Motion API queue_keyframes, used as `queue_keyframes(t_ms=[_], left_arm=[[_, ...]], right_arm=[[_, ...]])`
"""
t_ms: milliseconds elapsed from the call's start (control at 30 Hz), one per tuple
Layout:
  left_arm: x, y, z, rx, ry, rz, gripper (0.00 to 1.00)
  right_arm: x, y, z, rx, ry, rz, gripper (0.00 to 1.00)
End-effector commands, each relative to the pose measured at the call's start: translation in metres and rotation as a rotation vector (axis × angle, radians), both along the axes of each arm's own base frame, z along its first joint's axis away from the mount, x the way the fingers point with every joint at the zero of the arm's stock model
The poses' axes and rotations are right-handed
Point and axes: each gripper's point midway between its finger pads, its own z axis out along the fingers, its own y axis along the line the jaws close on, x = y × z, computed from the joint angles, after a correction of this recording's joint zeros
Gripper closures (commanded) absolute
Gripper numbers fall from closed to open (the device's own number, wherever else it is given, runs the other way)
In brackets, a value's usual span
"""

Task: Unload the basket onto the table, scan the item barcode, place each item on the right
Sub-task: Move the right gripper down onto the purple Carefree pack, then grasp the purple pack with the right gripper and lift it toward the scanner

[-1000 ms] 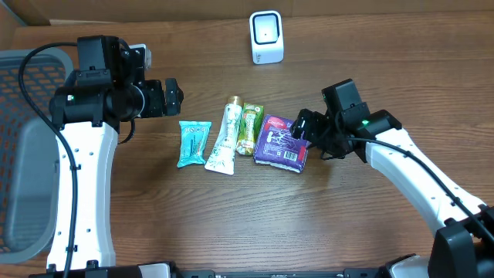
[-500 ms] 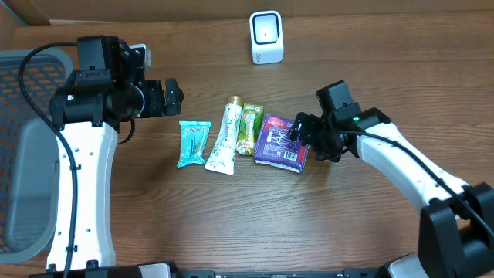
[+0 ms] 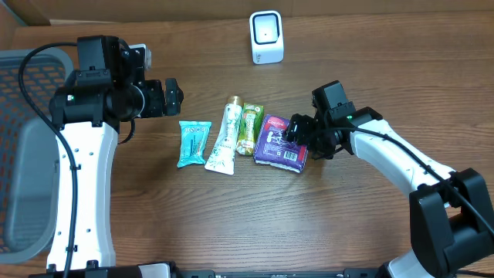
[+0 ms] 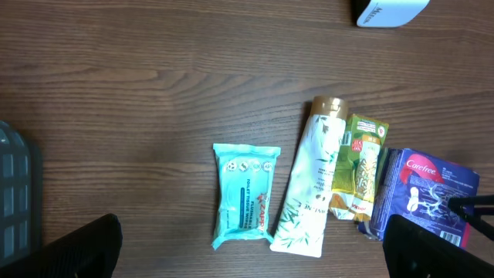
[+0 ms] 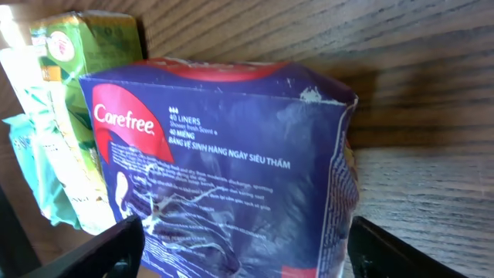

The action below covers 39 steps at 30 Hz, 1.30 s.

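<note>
Back of table: the scanner (image 3: 266, 36) stands alone, well behind the row.
Centre row, left to right: wipes pack (image 3: 193, 143), tube (image 3: 225, 137), sachet (image 3: 249, 129) and liner pack (image 3: 281, 143) lie side by side.
Far left: a basket (image 3: 23, 154), well apart from the row.
Right gripper (image 3: 297, 137): at the liner pack's right end, one finger on either side.
Left gripper (image 3: 171, 96): behind the wipes pack, apart from it.

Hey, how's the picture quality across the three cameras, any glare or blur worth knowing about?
Overhead: evenly lit and sharp, with soft shadows on the table. Left wrist: items crisp, its own fingers dark, blurred shapes in the bottom corners. Right wrist: the purple Carefree pack is in focus with readable print; the white tube at the left edge is washed out by glare.
</note>
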Motion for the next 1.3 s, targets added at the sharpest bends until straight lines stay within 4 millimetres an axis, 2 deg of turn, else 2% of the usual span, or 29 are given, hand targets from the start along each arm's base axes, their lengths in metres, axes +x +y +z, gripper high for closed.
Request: queue_keyframes(t_ms=[0,200,433,600,767,933,1000,1133,1267], left_arm=[[0.004,-0.003,0.008,0.008,-0.025,-0.030,0.00],[0.004,-0.003,0.008,0.008,-0.025,-0.030,0.01],[0.004,-0.003,0.008,0.008,-0.025,-0.030,0.00],[0.004,-0.003,0.008,0.008,-0.025,-0.030,0.00],[0.004,-0.003,0.008,0.008,-0.025,-0.030,0.00],[0.004,-0.003,0.008,0.008,-0.025,-0.030,0.01],[0.004,-0.003,0.008,0.008,-0.025,-0.030,0.00],[0.004,-0.003,0.008,0.008,-0.025,-0.030,0.00],[0.004,-0.003,0.008,0.008,-0.025,-0.030,0.01]], right_arm=[[-0.004,0.001,-0.008,-0.011,0.010,0.034,0.15],[-0.009,0.000,-0.030,-0.027,0.083,0.009,0.15],[-0.010,-0.001,-0.032,-0.038,0.071,0.045,0.14],[-0.010,-0.002,-0.031,-0.045,0.024,0.169,0.15],[-0.006,-0.023,-0.027,-0.072,-0.002,0.263,0.14],[0.008,-0.054,-0.027,-0.081,-0.014,0.210,0.14],[0.017,-0.061,-0.020,-0.053,-0.029,0.184,0.14],[0.034,-0.055,0.012,0.013,-0.093,0.203,0.14],[0.043,-0.035,0.054,0.021,-0.155,0.246,0.16]])
